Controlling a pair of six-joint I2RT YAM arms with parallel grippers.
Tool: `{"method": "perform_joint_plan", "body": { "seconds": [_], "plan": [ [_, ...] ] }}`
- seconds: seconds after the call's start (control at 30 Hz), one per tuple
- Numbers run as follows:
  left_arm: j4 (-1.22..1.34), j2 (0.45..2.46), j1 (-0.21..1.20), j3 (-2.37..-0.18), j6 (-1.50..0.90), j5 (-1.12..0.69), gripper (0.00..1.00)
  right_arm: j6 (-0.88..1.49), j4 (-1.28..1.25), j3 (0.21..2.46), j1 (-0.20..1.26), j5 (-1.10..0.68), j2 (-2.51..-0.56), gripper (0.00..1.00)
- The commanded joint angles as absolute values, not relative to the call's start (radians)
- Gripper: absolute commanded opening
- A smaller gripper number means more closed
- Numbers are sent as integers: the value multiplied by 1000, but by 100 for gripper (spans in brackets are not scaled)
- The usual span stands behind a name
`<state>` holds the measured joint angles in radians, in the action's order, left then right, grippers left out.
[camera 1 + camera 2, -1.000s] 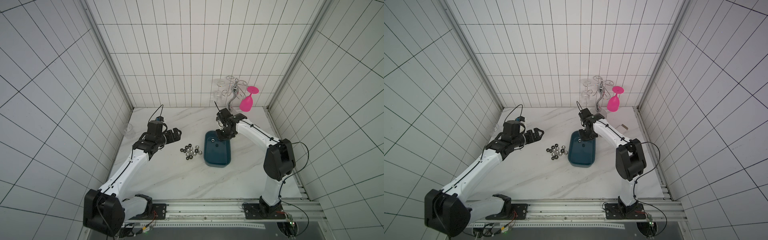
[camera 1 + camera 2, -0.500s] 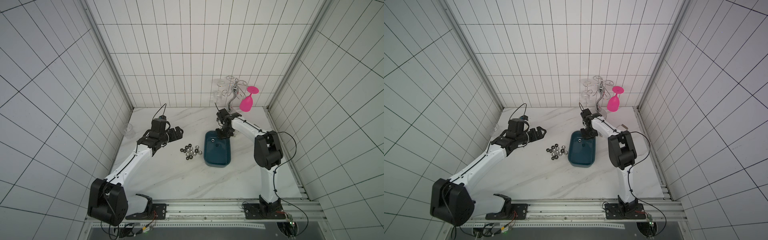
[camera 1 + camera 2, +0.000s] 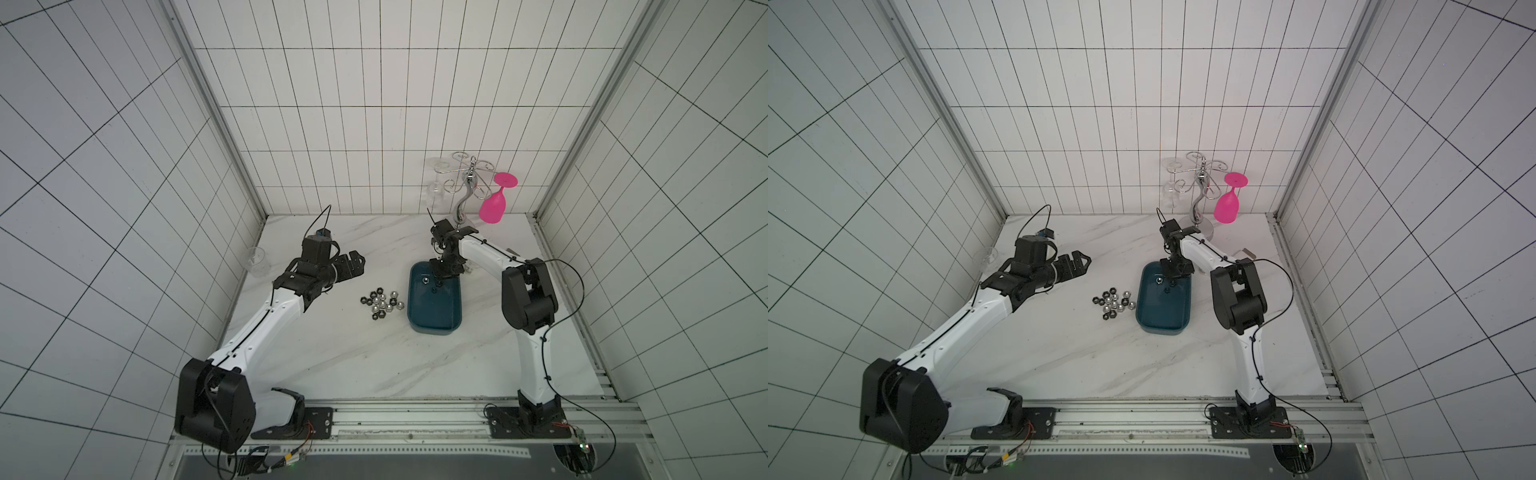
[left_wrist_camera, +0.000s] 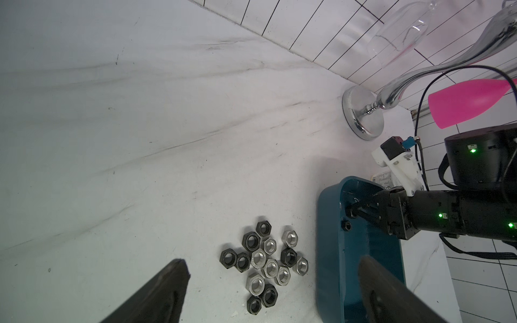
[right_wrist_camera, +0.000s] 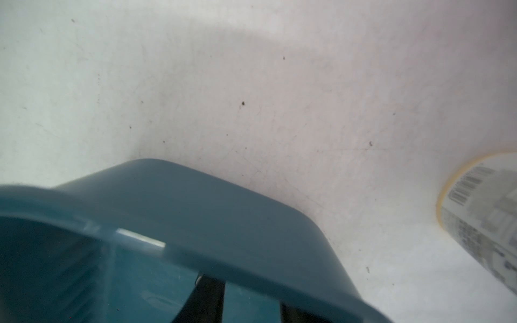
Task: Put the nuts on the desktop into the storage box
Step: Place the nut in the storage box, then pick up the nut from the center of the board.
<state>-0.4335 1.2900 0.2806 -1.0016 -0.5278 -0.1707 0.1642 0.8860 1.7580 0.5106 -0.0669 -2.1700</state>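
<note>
We see a white marble-look desk with faint grey veins carrying a tight cluster of small black and silver hexagonal metal nuts, a shallow teal-blue plastic storage box just beside them, a chrome glass-rack base near the back wall, and a clear glass cup at its left edge.

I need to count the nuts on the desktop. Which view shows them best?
The left wrist view: the nuts lie close and sharp, with black and silver ones distinct. In both top views the nuts are all there but tiny. The right wrist view shows none, only the storage box, desktop, gripper fingertips and a labelled object with a barcode.
</note>
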Motion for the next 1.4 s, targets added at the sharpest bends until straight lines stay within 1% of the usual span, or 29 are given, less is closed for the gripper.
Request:
{"method": "perform_joint_plan", "body": {
  "seconds": [0.0,0.23,0.33,0.43,0.63,0.83,1.0,1.37],
  "plan": [
    [-445,1246,284,-1006,-525,-143,98,159,898,1786,505,-58,-2161,36],
    [-452,1178,277,-979,-523,-58,98,174,878,1769,542,-54,-2005,37],
    [-456,1161,249,-961,-539,-57,99,175,868,1778,600,-49,-1951,39],
    [-457,1145,200,-938,-563,-98,99,172,882,1818,670,-61,-1948,40],
    [-496,1087,125,-913,-562,-114,99,180,904,1922,775,-104,-2054,42],
    [-525,1037,89,-865,-558,-121,99,190,930,2042,824,-129,-2204,45],
    [-529,1033,80,-859,-547,-135,98,192,1006,2135,833,-81,-2310,45],
    [-532,1035,76,-862,-537,-138,98,170,1045,2116,844,-55,-2387,45]
  ]
}}
